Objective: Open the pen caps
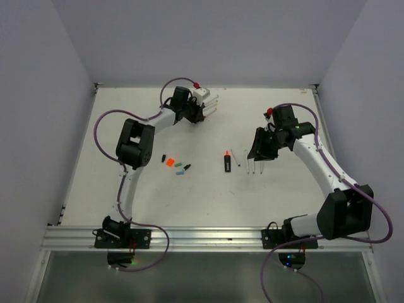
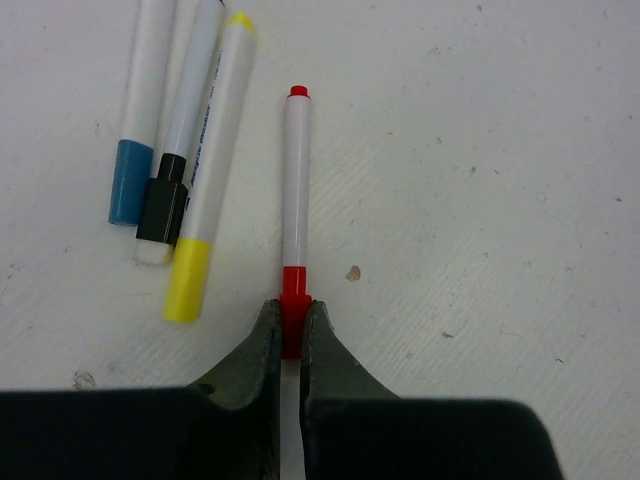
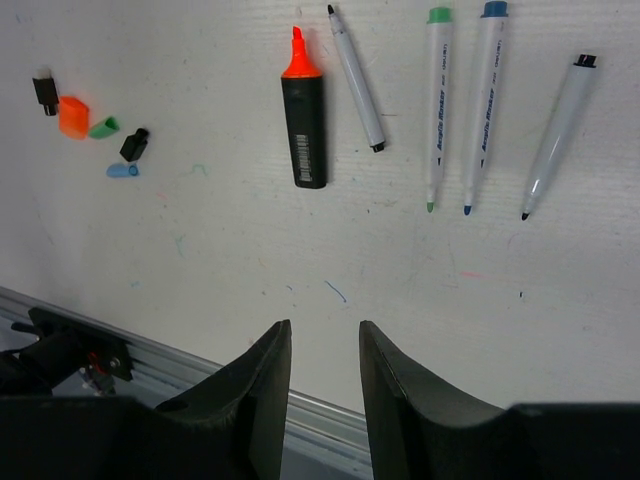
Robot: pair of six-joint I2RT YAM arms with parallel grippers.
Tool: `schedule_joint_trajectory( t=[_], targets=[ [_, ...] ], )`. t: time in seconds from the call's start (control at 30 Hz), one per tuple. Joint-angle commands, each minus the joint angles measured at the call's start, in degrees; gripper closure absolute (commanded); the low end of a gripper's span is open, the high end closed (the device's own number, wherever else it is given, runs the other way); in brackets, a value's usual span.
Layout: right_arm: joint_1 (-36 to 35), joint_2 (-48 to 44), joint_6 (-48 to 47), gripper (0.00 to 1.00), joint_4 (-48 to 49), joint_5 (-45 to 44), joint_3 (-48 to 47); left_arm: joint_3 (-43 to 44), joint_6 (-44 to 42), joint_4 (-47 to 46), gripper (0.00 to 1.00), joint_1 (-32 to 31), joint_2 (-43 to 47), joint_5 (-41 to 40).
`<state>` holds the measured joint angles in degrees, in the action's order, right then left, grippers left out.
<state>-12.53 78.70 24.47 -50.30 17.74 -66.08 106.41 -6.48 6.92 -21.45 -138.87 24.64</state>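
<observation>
Confirm the left gripper (image 2: 292, 312) shut tight on the red cap (image 2: 293, 282) of the red pen (image 2: 296, 180), lying flat on the worktop (image 2: 480, 200) with its barrel pointing away from the wrist, just beside three capped pens bearing a blue cap (image 2: 130, 182), a black cap (image 2: 163, 210) and a yellow cap (image 2: 188, 280). Pull straight back along the barrel axis; avoid twisting or lifting at an angle, likely to drag the whole pen along. Restrain the barrel before pulling: judging from the layout, bring the right gripper (image 3: 325, 345) across for this, at present about half open, holding nothing, and hovering well apart over the white pens beside the uncapped highlighter (image 3: 305, 125). Pinch the barrel near its middle, clear of the yellow-capped neighbour. Treat the following as unverified: near end of the red cap hidden between the fingers; depth of the grip impossible to judge; far ends of the blue-capped and black-capped pens cut off by the picture edge; in the top view, red cap not distinguishable.
</observation>
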Motion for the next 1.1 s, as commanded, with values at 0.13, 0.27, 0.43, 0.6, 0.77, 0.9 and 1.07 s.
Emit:
schedule_joint_trajectory(
  t=[0.13,0.27,0.43,0.6,0.77,0.9,1.07],
  targets=[
    [0.0,1.1,0.8,0.63,2.8,1.5,-1.7,-8.2,0.6,2.1,1.0,-2.0,3.1,2.5],
    [0.0,1.3,0.9,0.63,3.5,1.6,-1.7,-13.3,0.3,0.7,1.0,-4.3,8.3,4.9],
    [0.0,2.4,2.6,0.62,6.0,3.8,-2.0,-19.6,5.9,-2.7,1.0,-5.4,14.8,9.5],
    [0.0,5.7,5.0,0.53,8.6,8.3,-5.5,-24.9,16.8,-5.9,1.0,-5.5,24.0,13.9],
    [-0.6,8.0,8.9,0.49,12.9,11.3,-7.2,-29.5,24.2,-10.7,1.0,-6.8,31.4,18.2],
    [-2.0,9.1,12.7,0.49,17.3,12.9,-6.7,-32.0,29.8,-12.7,1.0,-8.3,35.9,19.4],
    [-3.4,9.7,17.6,0.49,23.5,13.4,-5.6,-34.2,32.4,-13.5,1.0,-9.7,39.1,20.5]
  ],
)
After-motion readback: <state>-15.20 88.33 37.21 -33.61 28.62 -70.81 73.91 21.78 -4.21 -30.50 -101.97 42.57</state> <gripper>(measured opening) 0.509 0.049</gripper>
